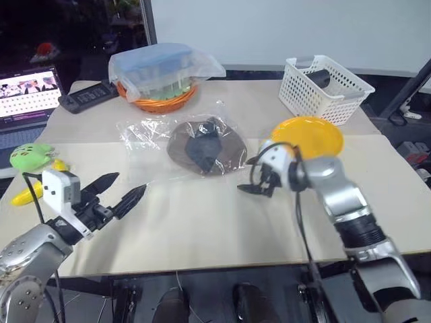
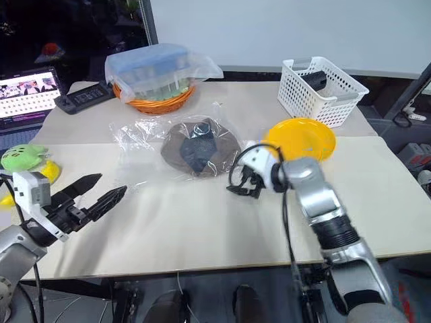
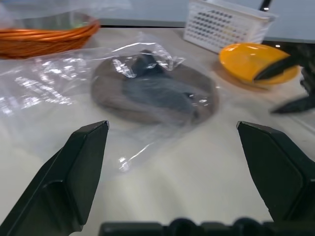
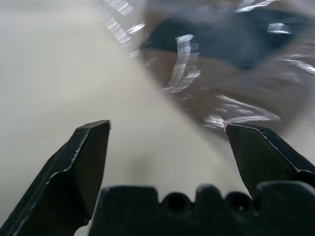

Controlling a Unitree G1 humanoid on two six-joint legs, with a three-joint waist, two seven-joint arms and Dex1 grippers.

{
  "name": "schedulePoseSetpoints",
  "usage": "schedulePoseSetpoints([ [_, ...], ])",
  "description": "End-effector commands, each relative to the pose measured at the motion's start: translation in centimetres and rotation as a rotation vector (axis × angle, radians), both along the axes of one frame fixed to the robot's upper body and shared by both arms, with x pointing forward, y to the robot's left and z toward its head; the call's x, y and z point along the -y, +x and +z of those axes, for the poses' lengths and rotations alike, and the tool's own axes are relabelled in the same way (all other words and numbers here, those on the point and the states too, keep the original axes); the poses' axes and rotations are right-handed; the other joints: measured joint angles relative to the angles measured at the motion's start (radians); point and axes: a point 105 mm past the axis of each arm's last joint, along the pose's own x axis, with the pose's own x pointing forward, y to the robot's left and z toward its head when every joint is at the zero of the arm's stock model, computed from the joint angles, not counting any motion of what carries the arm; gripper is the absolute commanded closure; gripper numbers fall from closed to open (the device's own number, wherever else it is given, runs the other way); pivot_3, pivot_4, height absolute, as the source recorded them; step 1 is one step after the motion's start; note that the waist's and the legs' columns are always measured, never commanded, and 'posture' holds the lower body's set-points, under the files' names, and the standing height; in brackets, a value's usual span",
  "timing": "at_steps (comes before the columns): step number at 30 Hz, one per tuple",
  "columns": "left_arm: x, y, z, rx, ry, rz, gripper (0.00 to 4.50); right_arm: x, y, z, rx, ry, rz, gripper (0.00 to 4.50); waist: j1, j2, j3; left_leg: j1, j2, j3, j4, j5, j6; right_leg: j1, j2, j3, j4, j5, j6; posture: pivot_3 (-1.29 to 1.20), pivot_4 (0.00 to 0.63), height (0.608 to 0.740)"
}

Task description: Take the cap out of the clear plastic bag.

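Observation:
The brown cap (image 1: 205,146) with its black lining up lies inside the clear plastic bag (image 1: 145,131) at the middle of the table. My right gripper (image 1: 254,180) hovers open just beside the cap's right edge, pointing toward it, with nothing between its fingers. My left gripper (image 1: 114,192) stands open over the table's front left, well short of the bag, fingers aimed at the cap. In the left wrist view the cap (image 3: 152,93) sits ahead under the crinkly bag (image 3: 49,83). The right wrist view has the cap (image 4: 231,73) close ahead.
A yellow disc (image 1: 308,134) lies right of the cap, a white basket (image 1: 323,87) behind it. At the back stands an orange basket with a blue box in cloudy wrap (image 1: 161,74). A remote (image 1: 87,95), a laptop (image 1: 27,94) and a green toy (image 1: 30,156) are at the left.

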Motion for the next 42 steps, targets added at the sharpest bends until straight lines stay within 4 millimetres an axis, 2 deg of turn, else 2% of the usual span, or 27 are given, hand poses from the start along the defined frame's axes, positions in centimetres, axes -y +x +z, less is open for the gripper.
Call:
schedulePoseSetpoints([
  [1, -0.4, -0.2, 0.9, 0.054, 0.017, 0.025, 0.00, 0.0, 1.5, 0.8, 0.247, -0.054, -0.039, 0.08, 0.002, 0.000, 0.000, 0.000, 0.000, 0.000, 0.000, 0.000, 0.000, 0.000, 0.000, 0.000, 0.000, 0.000, 0.000, 0.00, 0.150, 0.740],
  [5, -0.4, -0.5, 0.4, 0.042, 0.019, 0.026, 0.00, -0.8, 2.1, -0.2, 0.431, -0.101, -0.037, 0.08, 0.001, 0.000, 0.000, 0.000, 0.000, 0.000, 0.000, 0.000, 0.000, 0.001, 0.000, 0.000, 0.000, 0.000, 0.000, 0.00, 0.150, 0.740],
  [8, 0.1, -1.0, 0.3, 0.025, 0.023, -0.012, 0.00, -1.8, 2.2, -1.2, 0.500, -0.108, -0.014, 0.08, -0.005, 0.000, 0.000, 0.000, 0.000, 0.000, 0.000, 0.000, 0.000, 0.001, 0.000, 0.000, 0.000, 0.000, -0.001, 0.00, 0.150, 0.740],
  [13, 0.3, -1.7, 1.2, 0.019, 0.048, -0.053, 0.00, -4.1, 3.0, -2.5, 0.528, -0.127, 0.028, 0.08, -0.018, -0.002, -0.001, 0.002, 0.001, 0.000, 0.000, 0.000, 0.000, 0.002, 0.000, 0.000, 0.000, 0.000, 0.000, 0.00, 0.150, 0.740],
  [21, 0.5, -2.0, 1.8, 0.024, 0.064, -0.053, 0.00, -8.0, 5.6, -3.0, 0.579, -0.152, 0.008, 0.08, -0.049, -0.003, -0.001, 0.005, 0.001, -0.003, 0.000, 0.000, 0.000, 0.004, 0.001, 0.000, 0.001, 0.001, 0.000, 0.00, 0.150, 0.740],
  [26, 0.4, -2.1, 1.8, 0.026, 0.067, -0.038, 0.00, -9.2, 6.2, -2.7, 0.581, -0.119, -0.029, 0.08, -0.057, -0.004, -0.001, 0.005, 0.001, -0.003, 0.000, 0.000, 0.000, 0.004, 0.001, 0.000, 0.001, 0.003, -0.003, 0.00, 0.150, 0.740],
  [27, 0.3, -2.1, 1.8, 0.027, 0.066, -0.032, 0.00, -9.3, 6.2, -2.7, 0.576, -0.108, -0.030, 0.59, -0.057, -0.004, -0.001, 0.005, 0.001, -0.003, 0.000, 0.000, 0.000, 0.004, 0.001, 0.000, 0.001, 0.003, -0.003, 0.00, 0.150, 0.740],
  [31, 0.2, -2.3, 1.6, 0.022, 0.066, -0.024, 0.00, -9.2, 6.4, -2.4, 0.590, -0.090, -0.038, 1.76, -0.056, -0.003, -0.001, 0.005, 0.001, -0.004, 0.000, 0.000, 0.000, 0.004, 0.001, -0.001, 0.001, 0.003, -0.003, 0.00, 0.150, 0.740],
  [38, 0.3, -2.5, 1.5, 0.018, 0.062, -0.017, 0.00, -8.7, 7.2, -0.7, 0.659, -0.069, -0.097, 4.18, -0.055, -0.003, -0.001, 0.003, 0.000, -0.005, -0.001, 0.000, 0.000, 0.002, 0.001, -0.001, 0.001, 0.003, -0.003, 0.00, 0.150, 0.740],
  [39, 0.3, -2.6, 1.4, 0.016, 0.060, -0.014, 0.00, -8.5, 7.3, -0.2, 0.665, -0.042, -0.117, 4.41, -0.055, -0.003, -0.001, 0.003, 0.000, -0.005, -0.001, 0.000, 0.000, 0.002, 0.001, -0.001, 0.001, 0.003, -0.003, 0.00, 0.150, 0.740],
  [42, 0.3, -2.7, 1.3, 0.012, 0.056, -0.008, 0.00, -8.2, 7.6, 1.8, 0.727, 0.023, -0.142, 4.41, -0.055, -0.003, -0.001, 0.003, 0.000, -0.005, -0.001, 0.000, 0.000, 0.002, 0.001, -0.001, 0.001, 0.002, -0.004, 0.00, 0.150, 0.740],
])
